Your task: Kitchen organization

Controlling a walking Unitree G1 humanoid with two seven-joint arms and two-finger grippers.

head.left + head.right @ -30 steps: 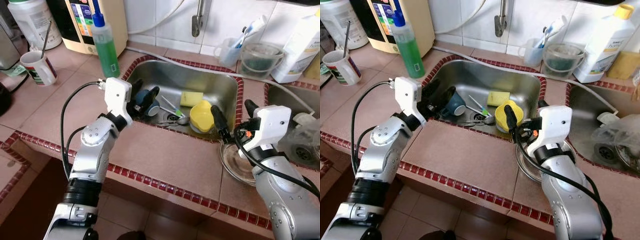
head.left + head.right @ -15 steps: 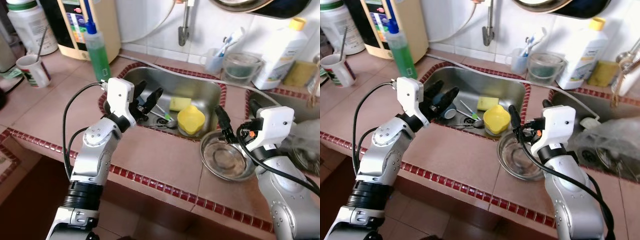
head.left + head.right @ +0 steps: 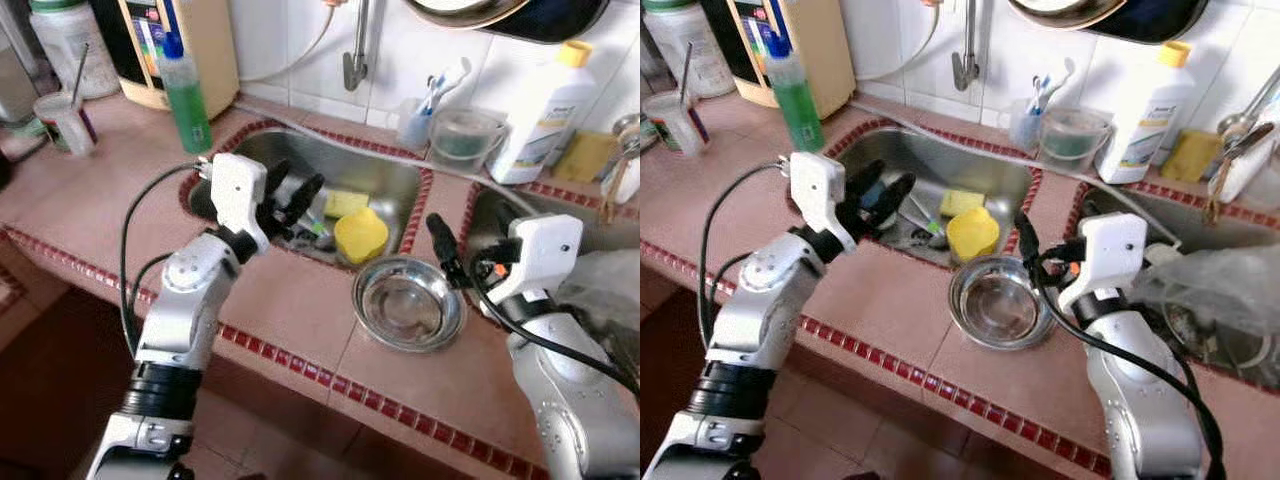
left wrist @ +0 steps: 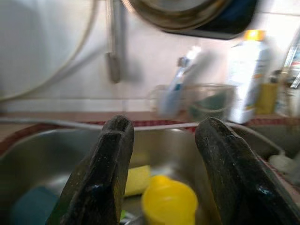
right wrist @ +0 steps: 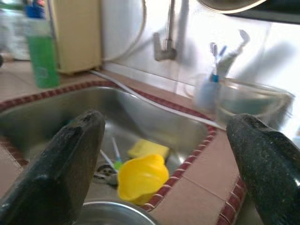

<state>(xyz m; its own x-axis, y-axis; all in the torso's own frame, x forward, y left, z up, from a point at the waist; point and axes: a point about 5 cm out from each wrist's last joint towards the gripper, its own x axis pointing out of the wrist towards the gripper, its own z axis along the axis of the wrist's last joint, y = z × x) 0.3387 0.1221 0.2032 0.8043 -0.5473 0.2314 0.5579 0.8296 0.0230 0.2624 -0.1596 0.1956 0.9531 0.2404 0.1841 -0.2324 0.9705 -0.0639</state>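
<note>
Counter (image 3: 290, 300): pinkish tile, dark red mosaic edging, before us from 9 to 3 o'clock. Wall (image 3: 890, 50): white tile, at 12 o'clock, with a metal tap (image 3: 354, 62) mounted on it. Floor (image 3: 850, 440): reddish tile, at 6 o'clock. We note even, soft light.

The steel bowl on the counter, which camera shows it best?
The left eye view: the steel bowl sits whole on the counter beside the sink. The right eye view shows it whole too. The right wrist view catches just its rim, between the right gripper's open fingers.
</note>
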